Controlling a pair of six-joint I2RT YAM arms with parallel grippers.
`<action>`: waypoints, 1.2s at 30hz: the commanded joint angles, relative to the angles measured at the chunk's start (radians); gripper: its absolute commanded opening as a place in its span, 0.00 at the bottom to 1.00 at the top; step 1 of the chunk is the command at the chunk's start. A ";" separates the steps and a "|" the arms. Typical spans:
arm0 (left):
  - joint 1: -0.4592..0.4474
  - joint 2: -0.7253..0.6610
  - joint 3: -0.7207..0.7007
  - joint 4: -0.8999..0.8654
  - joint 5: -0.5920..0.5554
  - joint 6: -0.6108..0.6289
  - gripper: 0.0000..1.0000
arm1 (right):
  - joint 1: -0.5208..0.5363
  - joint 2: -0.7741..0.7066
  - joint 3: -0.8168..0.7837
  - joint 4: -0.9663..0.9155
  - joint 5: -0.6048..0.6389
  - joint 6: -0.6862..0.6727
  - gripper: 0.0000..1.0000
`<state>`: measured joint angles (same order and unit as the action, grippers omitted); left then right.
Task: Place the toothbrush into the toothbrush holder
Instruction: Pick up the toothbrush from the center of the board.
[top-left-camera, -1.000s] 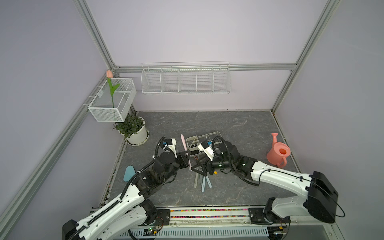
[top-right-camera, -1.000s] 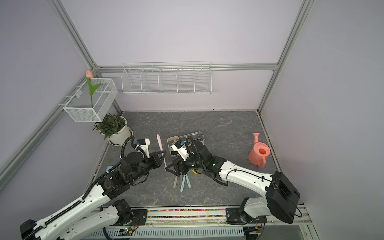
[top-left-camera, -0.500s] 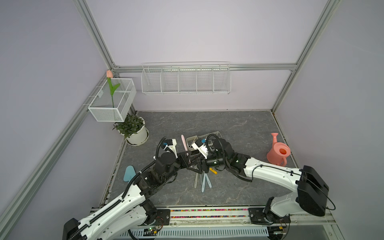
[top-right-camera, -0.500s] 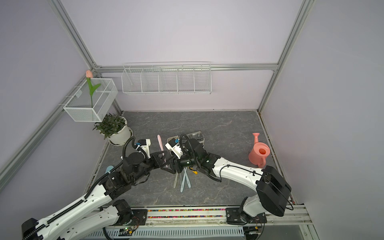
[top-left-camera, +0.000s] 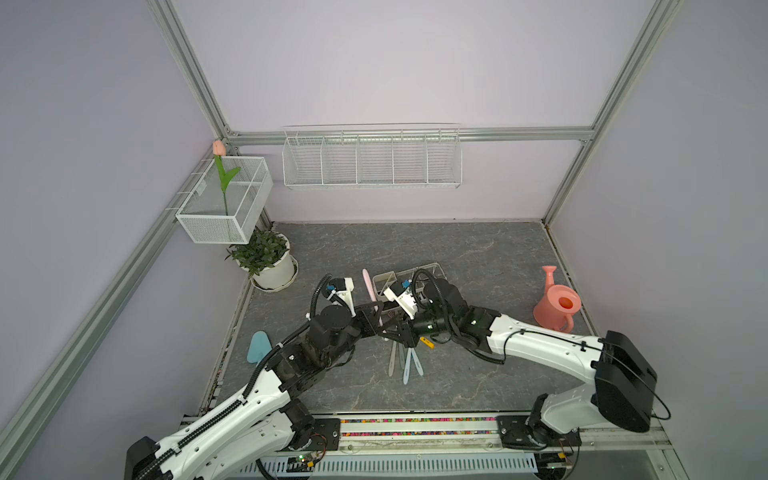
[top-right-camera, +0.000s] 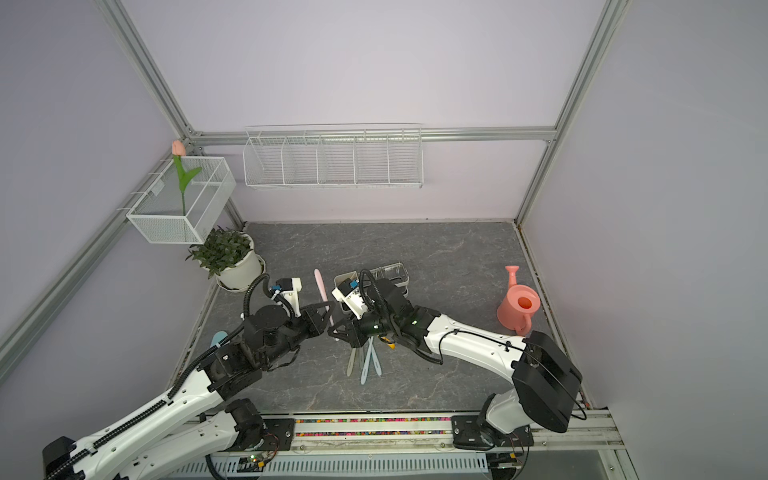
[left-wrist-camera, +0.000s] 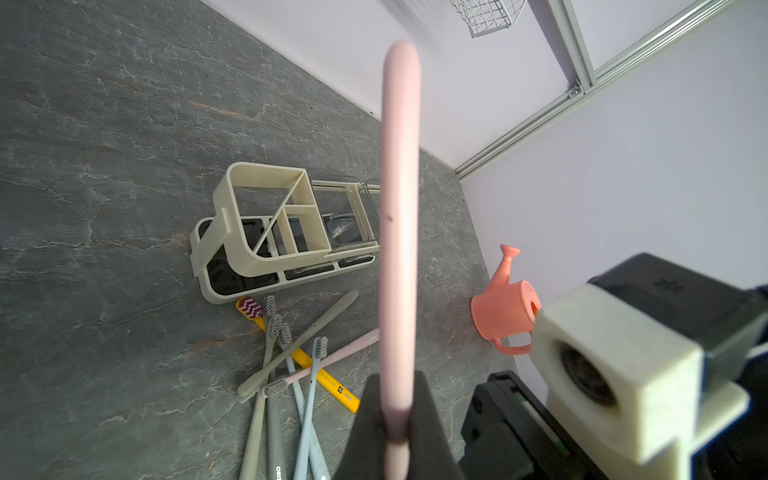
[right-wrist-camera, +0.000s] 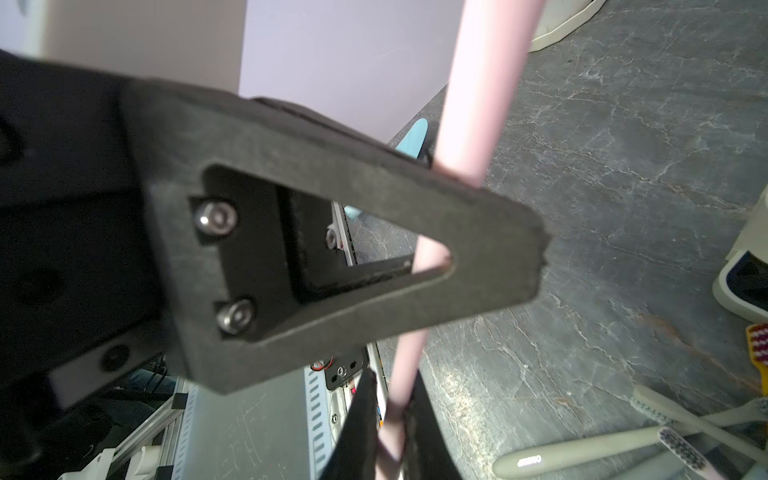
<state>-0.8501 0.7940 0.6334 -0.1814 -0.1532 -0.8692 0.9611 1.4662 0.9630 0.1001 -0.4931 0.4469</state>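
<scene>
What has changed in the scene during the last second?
The right gripper moved toward the left gripper and closed on the pink toothbrush. The left gripper stays shut on that toothbrush; the toothbrush holder and the loose toothbrushes have not moved.

In both top views we note bright, even, diffuse light, strongest on the upper back wall (top-left-camera: 395, 75), with only soft, faint shadows on the floor (top-left-camera: 478, 257) beneath the arms and wide-angle stretch toward the corners. In the left wrist view the toothbrush (left-wrist-camera: 399, 208), close to the lens, is blurred, while the holder (left-wrist-camera: 235, 237) is sharp. In the right wrist view the near parts are soft and the floor is in focus.
</scene>
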 joint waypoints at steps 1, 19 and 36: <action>0.000 0.001 -0.001 0.010 -0.014 -0.008 0.00 | 0.016 -0.025 0.017 -0.033 0.007 -0.038 0.07; 0.000 -0.075 0.126 -0.427 -0.081 0.318 0.65 | -0.110 -0.091 0.210 -0.717 -0.013 -0.138 0.07; -0.048 0.049 0.249 -0.413 0.192 0.759 0.70 | -0.160 -0.025 0.305 -1.093 -0.083 -0.285 0.07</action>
<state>-0.8696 0.7940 0.8307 -0.5568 -0.0597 -0.2478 0.8055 1.4410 1.2438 -0.9051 -0.5179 0.2153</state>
